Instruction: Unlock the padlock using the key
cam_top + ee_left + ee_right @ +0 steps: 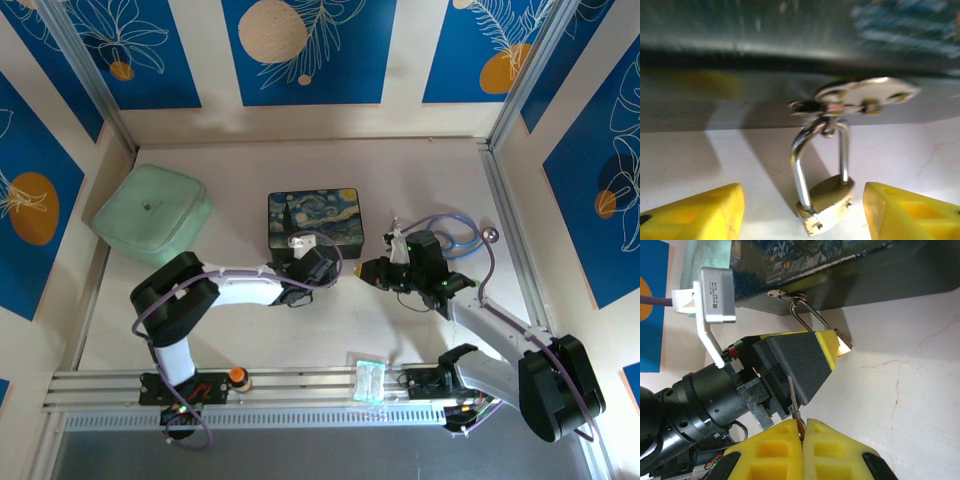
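Observation:
The padlock point(829, 204) has a brass body and a silver shackle point(799, 167) hooked through the latch point(860, 96) on the front of the starry-night box point(315, 222). It lies tilted on the table. My left gripper point(805, 215) is open, with a yellow finger on each side of the brass body and a gap to both. My right gripper point(802, 435) is shut on the key point(794, 399), whose thin blade sticks out toward the left gripper's finger point(805, 365). In the right wrist view, a corner of the padlock point(843, 344) peeks out behind that finger.
A pale green container point(152, 213) sits at the back left. A blue-tubed stethoscope point(462, 236) lies to the right of the box, behind my right arm. A small clear packet point(368, 378) rests on the near rail. Enclosure walls stand close on both sides.

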